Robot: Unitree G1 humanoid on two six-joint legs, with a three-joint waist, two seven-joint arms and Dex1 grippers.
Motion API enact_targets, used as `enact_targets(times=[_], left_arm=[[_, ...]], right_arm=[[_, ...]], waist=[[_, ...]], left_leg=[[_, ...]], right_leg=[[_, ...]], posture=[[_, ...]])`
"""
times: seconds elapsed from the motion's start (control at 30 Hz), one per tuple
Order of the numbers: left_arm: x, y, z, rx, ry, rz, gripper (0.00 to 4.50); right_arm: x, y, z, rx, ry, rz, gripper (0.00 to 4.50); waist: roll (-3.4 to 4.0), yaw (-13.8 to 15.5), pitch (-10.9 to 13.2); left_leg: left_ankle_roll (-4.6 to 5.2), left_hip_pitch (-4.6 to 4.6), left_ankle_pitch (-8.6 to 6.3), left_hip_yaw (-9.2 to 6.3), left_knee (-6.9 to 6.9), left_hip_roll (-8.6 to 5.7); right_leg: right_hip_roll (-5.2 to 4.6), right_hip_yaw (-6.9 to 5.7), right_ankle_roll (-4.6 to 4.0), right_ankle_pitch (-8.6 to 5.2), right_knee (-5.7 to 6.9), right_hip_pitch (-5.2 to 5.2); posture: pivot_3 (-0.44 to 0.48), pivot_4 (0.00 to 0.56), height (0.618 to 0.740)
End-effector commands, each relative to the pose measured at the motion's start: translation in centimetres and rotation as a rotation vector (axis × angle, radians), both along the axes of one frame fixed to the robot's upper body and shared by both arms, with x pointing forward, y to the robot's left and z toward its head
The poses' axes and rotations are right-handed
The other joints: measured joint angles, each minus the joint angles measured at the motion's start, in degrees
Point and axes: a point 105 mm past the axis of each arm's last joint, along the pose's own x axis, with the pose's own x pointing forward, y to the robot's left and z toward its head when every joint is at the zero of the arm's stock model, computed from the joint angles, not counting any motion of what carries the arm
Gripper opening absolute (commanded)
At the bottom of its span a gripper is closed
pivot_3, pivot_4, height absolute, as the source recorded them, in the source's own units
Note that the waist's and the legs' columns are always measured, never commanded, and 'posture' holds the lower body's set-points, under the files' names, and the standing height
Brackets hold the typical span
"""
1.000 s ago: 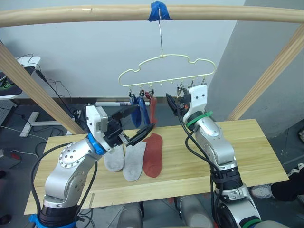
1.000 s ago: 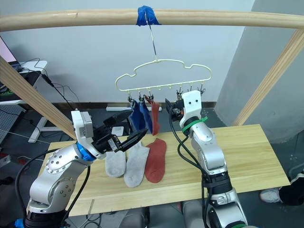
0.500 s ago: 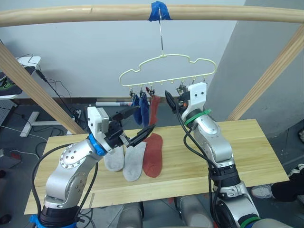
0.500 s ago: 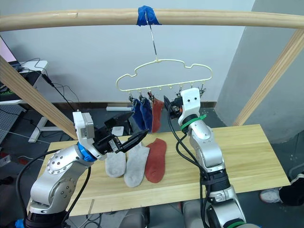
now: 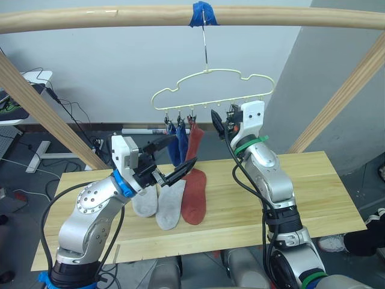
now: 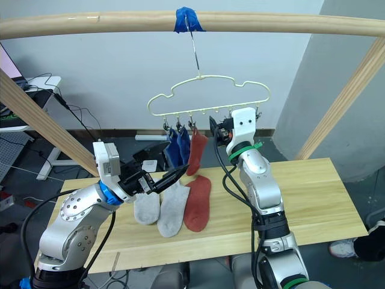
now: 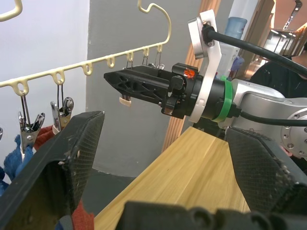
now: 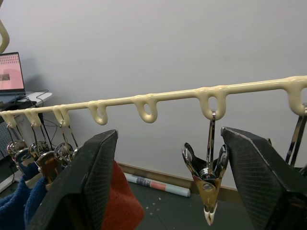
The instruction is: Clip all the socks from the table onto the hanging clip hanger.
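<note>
A: Head views first. What hangs, what lies?

B: The hanger (image 5: 210, 90) hangs by its hook from the top pole (image 5: 120, 18), under blue tape (image 5: 203, 13). Two blue socks (image 5: 178, 139) and one red sock (image 5: 194, 141) are clipped at its left end. On the table (image 5: 325, 192) lie two grey socks (image 5: 157, 201) and a second red sock (image 5: 194, 195), side by side.

A: And the grippers?

B: The left gripper (image 5: 171, 159) is raised over the grey socks, fingers apart and empty, the upper one in front of the blue socks. The right gripper (image 5: 218, 126) is up at the clip row, just right of the hanging red sock.

A: Left wrist view?

B: Its own fingers (image 7: 53, 167) spread wide, nothing between. Beyond them the right gripper (image 7: 125, 92) sits below the hanger's loops, with a clip (image 7: 61, 111) holding red cloth nearby.

A: Right wrist view?

B: The fingers (image 8: 91, 177) stand apart and empty under the loop bar. A bare clip (image 8: 207, 167) hangs between them; the red sock (image 8: 122, 203) shows by one finger.
</note>
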Motion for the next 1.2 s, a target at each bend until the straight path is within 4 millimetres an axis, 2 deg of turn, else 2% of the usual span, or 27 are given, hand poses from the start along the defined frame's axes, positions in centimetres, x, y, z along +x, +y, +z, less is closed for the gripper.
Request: enact_targets(times=[0.03, 0.93, 1.03, 1.2], left_arm=[[-0.59, -0.52, 1.00, 0.000, -0.054, -0.025, 4.50], [-0.53, -0.84, 1.07, 0.002, -0.050, -0.029, 4.50], [-0.55, -0.88, 1.09, 0.000, -0.050, -0.029, 4.50], [-0.60, -0.97, 1.11, -0.001, -0.049, -0.031, 4.50]], right_arm=[[-0.37, 0.26, 1.42, 0.028, -0.051, 0.014, 3.61], [0.59, -0.35, 0.95, 0.060, -0.007, -0.025, 3.61], [0.58, -0.33, 0.95, 0.061, -0.006, -0.024, 3.02], [0.56, -0.29, 1.04, 0.058, -0.011, -0.023, 1.23]], waist=[[0.00, 0.0, 0.0], [0.00, 0.4, 0.0], [0.00, 0.5, 0.0], [0.00, 0.5, 0.0]], left_leg=[[0.00, 0.00, 0.00, -0.01, 0.00, 0.00], [0.00, -0.01, 0.00, 0.00, 0.00, 0.00], [0.00, -0.01, 0.00, 0.00, 0.00, 0.00], [0.00, -0.01, 0.00, 0.00, -0.01, 0.00]], right_leg=[[0.00, 0.00, 0.00, 0.00, 0.00, 0.00], [0.00, 0.00, -0.01, 0.00, 0.00, -0.01], [0.00, 0.00, -0.01, -0.01, -0.01, -0.01], [0.00, 0.00, -0.01, -0.01, 0.00, -0.02]], posture=[[-0.058, 0.173, 0.740], [-0.056, 0.181, 0.740], [-0.055, 0.182, 0.740], [-0.057, 0.182, 0.740]])
